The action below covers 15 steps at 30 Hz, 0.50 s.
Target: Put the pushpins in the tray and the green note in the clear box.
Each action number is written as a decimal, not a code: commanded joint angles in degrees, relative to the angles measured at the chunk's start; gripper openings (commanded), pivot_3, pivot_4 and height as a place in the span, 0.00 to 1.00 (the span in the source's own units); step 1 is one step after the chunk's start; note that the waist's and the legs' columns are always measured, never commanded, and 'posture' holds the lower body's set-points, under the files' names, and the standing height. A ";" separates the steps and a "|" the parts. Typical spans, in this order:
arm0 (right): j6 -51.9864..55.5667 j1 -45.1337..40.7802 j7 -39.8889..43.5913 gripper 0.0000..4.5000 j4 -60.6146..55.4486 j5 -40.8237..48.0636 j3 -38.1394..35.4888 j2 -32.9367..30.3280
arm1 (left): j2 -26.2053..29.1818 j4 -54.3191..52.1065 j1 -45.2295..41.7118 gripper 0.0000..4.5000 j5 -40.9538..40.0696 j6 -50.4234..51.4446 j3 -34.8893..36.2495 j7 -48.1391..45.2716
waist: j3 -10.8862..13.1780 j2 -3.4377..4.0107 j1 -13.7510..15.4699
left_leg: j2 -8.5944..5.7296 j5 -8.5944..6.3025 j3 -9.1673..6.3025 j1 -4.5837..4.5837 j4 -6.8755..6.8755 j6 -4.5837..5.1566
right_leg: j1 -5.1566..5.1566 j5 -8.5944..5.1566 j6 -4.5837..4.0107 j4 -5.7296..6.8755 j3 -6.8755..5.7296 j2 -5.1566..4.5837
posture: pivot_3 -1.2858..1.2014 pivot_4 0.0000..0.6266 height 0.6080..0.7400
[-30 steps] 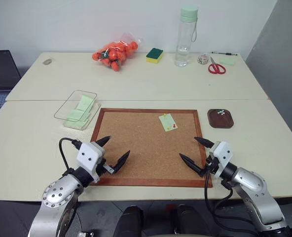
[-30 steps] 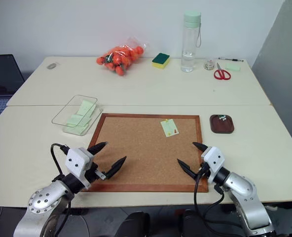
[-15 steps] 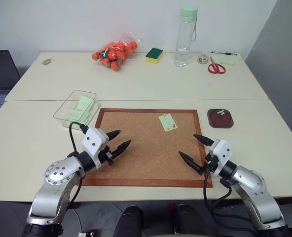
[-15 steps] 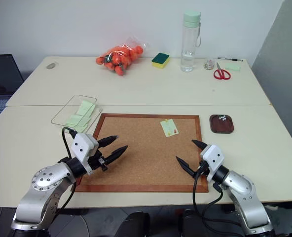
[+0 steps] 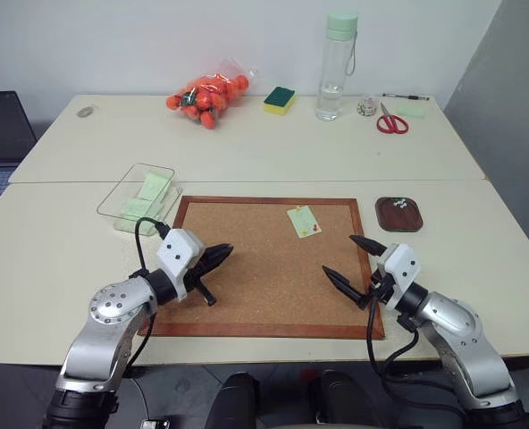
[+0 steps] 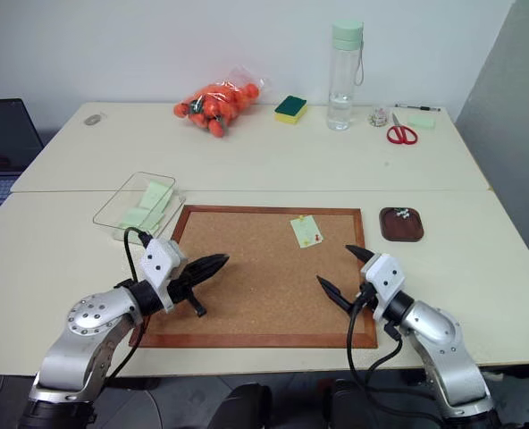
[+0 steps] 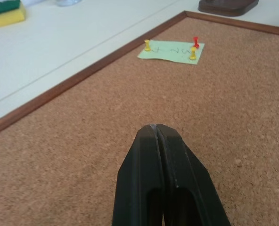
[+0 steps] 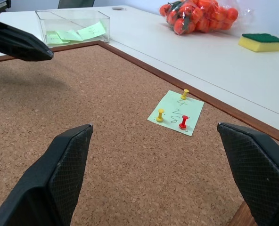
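Closest to us are our two grippers, both hanging just above the cork board [image 5: 273, 259]. Our left gripper [image 5: 218, 256] is pinched tight with nothing in it. Our right gripper [image 5: 354, 261] has its two fingers spread wide, and it holds nothing too.

A bit farther, near the far edge of the board, sits the green note [image 8: 176, 112]. Three pins [image 8: 183, 122] hold it down: two yellow and one red. Both grippers point toward it, but they are not touching it.

We think the pins will be tricky. They are tiny, hard and smooth, so they could slip out or pop away. We should pinch each one by its plastic head with just the fingertips, and pull straight up out of the cork. They weigh almost nothing.

The note is thin, soft paper. It can bend, crease or tear. We should leave it until all three pins are out. Then we can take it by one edge or corner, because it lies flat on the board.

Farther right, just past the board's corner, is the brown tray [image 5: 398, 215], with a few pins already in it. Farther left, just beside the board's other far corner, is the clear box [image 5: 138, 198], with some green notes already inside.
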 commanded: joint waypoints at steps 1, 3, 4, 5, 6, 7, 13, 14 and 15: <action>1.46 -2.10 -0.27 1.00 -2.39 1.39 -1.20 -0.28 | 0.53 1.28 -0.37 0.01 2.15 -1.32 -0.74 0.60 | 0.00 0.00 -0.02 | 0.00 0.00 0.00 0.00 0.00 0.00 | -0.01 0.00 0.00 0.00 0.00 0.00 | 0.52 0.24 1.00; 2.66 -3.00 -0.38 1.00 -2.58 2.12 -1.42 -0.06 | 0.32 2.18 -0.31 0.01 2.73 -1.48 -0.87 0.89 | 0.00 0.00 -0.06 | 0.00 0.00 0.02 0.00 0.00 0.00 | -0.01 0.00 0.00 0.00 0.01 0.00 | 0.52 0.24 1.00; 3.28 -3.78 -0.47 1.00 -2.48 2.29 -1.47 -0.01 | 0.01 2.68 -0.31 0.01 2.67 -1.38 -0.87 0.92 | 0.00 0.00 -0.07 | 0.00 0.00 0.01 0.00 0.00 0.00 | -0.01 0.00 0.00 0.00 0.01 0.00 | 0.52 0.24 1.00; 4.39 -5.11 -0.90 1.00 -2.16 2.49 -1.49 0.27 | -0.73 3.69 -0.40 0.01 2.41 -0.89 -0.71 1.41 | 0.00 0.00 -0.08 | 0.00 0.00 0.02 0.01 0.00 0.00 | -0.01 0.00 0.00 0.00 0.02 0.00 | 0.52 0.24 1.00; 5.24 -6.28 -1.28 1.00 -1.80 2.44 -1.41 0.39 | -1.42 4.53 -0.50 0.01 1.93 -0.15 -0.57 1.81 | 0.00 0.00 -0.06 | 0.00 0.00 0.01 0.01 0.00 0.00 | -0.01 0.00 0.00 0.01 0.01 0.00 | 0.52 0.24 1.00; 5.81 -7.03 -1.55 1.00 -1.57 2.44 -1.33 0.43 | -1.86 5.07 -0.57 0.01 1.60 0.34 -0.48 2.09 | 0.00 0.00 -0.05 | 0.00 0.00 -0.01 0.01 0.00 0.00 | 0.00 0.00 0.00 0.01 0.00 0.00 | 0.52 0.24 1.00; 14.02 -15.08 -3.94 1.00 0.58 2.46 0.79 2.25 | -0.91 8.40 0.43 0.01 4.00 -1.42 -3.87 -0.60 | 0.00 0.00 -0.04 | 0.00 0.00 0.01 0.03 0.00 0.00 | 0.00 0.01 -0.01 0.01 0.01 0.00 | 0.52 0.24 1.00; 15.81 -16.71 -4.53 1.00 1.45 2.33 1.19 2.82 | -0.87 8.64 0.49 0.01 4.12 -1.73 -4.05 -0.62 | 0.00 0.00 -0.05 | 0.00 0.00 0.00 0.02 0.00 0.00 | 0.01 0.01 -0.01 0.01 0.01 0.00 | 0.52 0.24 1.00; 17.26 -18.53 -4.68 1.00 2.60 2.08 1.86 3.33 | -0.87 8.82 0.57 0.01 4.20 -1.97 -4.23 -0.73 | -0.01 0.02 -0.07 | 0.00 0.00 0.01 0.03 0.00 0.00 | 0.01 0.02 -0.03 0.01 0.01 -0.01 | 0.52 0.24 1.00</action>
